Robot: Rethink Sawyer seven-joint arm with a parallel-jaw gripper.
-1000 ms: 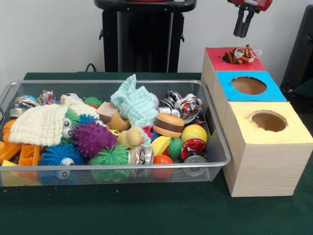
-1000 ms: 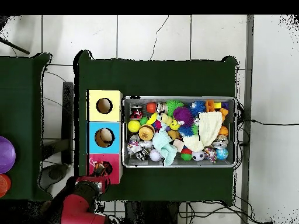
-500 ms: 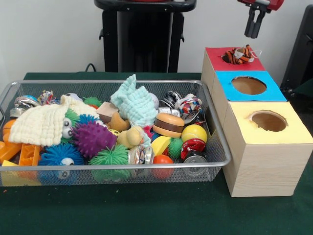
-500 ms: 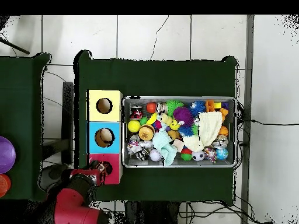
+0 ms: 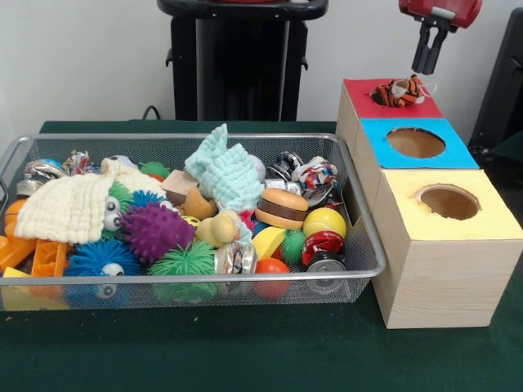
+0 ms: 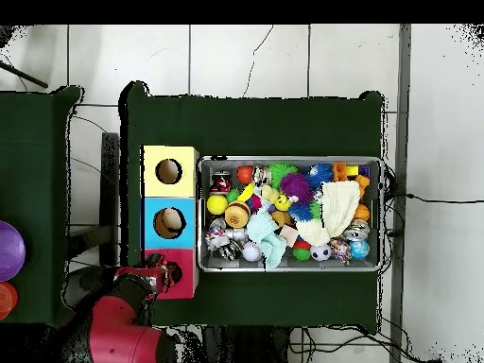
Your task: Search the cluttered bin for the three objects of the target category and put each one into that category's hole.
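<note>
A tiger-striped soft toy sits in the hole of the red-topped box, partly sticking out; in the overhead view the toy shows on the red box. My gripper hangs above and slightly right of it, apart from it, closed with nothing held. From above, the gripper is at the red box's outer edge. The wire bin is full of mixed toys: spiky balls, a burger toy, cloths, cans.
A blue-topped box and a yellow-topped box stand in line with the red one, right of the bin. From above the pale floor shows through the blue box's hole. A black stand rises behind the bin.
The gripper has shifted to the right in the front view, away from above the red box's hole. The striped toy and the bin's contents have not moved.
</note>
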